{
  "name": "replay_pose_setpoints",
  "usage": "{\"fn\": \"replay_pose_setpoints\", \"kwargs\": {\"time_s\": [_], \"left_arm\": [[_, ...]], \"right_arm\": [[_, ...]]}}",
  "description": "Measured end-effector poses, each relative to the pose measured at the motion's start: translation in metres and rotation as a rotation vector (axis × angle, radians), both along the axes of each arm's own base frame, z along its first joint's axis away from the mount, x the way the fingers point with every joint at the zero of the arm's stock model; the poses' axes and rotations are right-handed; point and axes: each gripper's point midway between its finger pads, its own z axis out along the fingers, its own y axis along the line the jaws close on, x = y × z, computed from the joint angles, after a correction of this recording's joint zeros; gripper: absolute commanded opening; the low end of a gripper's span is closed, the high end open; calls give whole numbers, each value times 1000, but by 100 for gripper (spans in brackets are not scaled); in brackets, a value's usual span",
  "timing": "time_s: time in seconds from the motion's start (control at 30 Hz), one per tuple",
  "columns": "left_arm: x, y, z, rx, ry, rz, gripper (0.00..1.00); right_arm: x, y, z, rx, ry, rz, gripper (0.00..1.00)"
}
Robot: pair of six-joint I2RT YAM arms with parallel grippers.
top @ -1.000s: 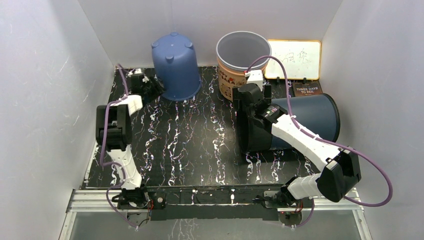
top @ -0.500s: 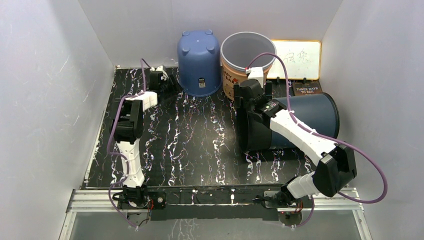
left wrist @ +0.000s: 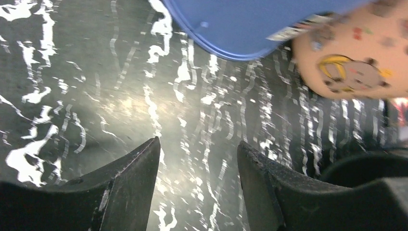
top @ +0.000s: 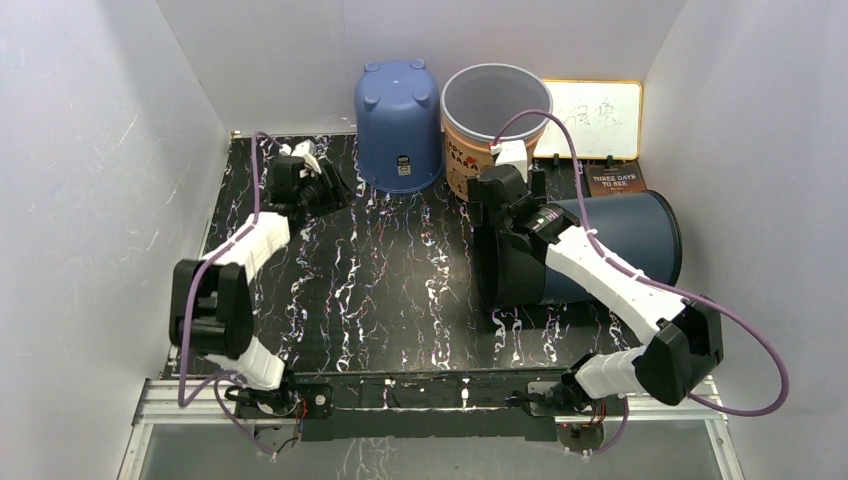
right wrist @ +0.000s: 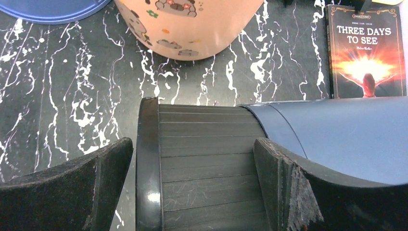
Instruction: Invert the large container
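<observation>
The large container [top: 620, 245] is a dark navy bin with a black rim band. It lies on its side at the right of the table, its mouth facing left. My right gripper [top: 492, 212] is open, its fingers either side of the black rim band [right wrist: 207, 159] at the top of the mouth; the right wrist view shows the gripper [right wrist: 192, 144] and the navy body [right wrist: 337, 134]. My left gripper [top: 335, 190] is open and empty over the tabletop, just left of the blue bucket. The left wrist view shows the left gripper [left wrist: 198, 143] holding nothing.
A blue bucket [top: 398, 120] stands upside down at the back, against an upright beige bucket [top: 495, 100]. Behind the large container lie a book [top: 613, 181] and a framed whiteboard [top: 590, 118]. White walls close in the black marbled table [top: 400, 290] on three sides.
The blue bucket went from tilted at the back left to standing upside down beside the beige bucket. My left arm has since drawn back from it. The right arm barely moved.
</observation>
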Motion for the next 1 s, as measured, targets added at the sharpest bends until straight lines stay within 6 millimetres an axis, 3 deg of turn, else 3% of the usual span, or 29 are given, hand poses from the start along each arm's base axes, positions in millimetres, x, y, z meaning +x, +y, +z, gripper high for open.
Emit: {"fn": "replay_pose_setpoints", "kwargs": {"time_s": [0.13,0.27,0.33,0.47,0.57,0.8,1.0], "left_arm": [[-36,-35,32,-54,-70,-101,57],[-75,-106,58,-95,-143,-292,57],[-101,-143,65,-128,-172,-395,57],[-146,-190,63,-179,-191,-535,58],[-173,-217,60,-205,-195,-602,58],[-218,-282,80,-340,-275,-713,62],[-234,-310,78,-419,-269,-734,68]], "right_arm": [[-12,-2,14,23,-19,2,98],[-18,-8,39,80,-87,-21,98],[-19,-10,50,95,-112,-31,98],[-17,-18,67,92,-157,-78,98],[-20,-31,71,70,-170,-134,98],[-36,-75,81,74,-202,-264,98],[-38,-92,66,69,-168,-308,98]]}}
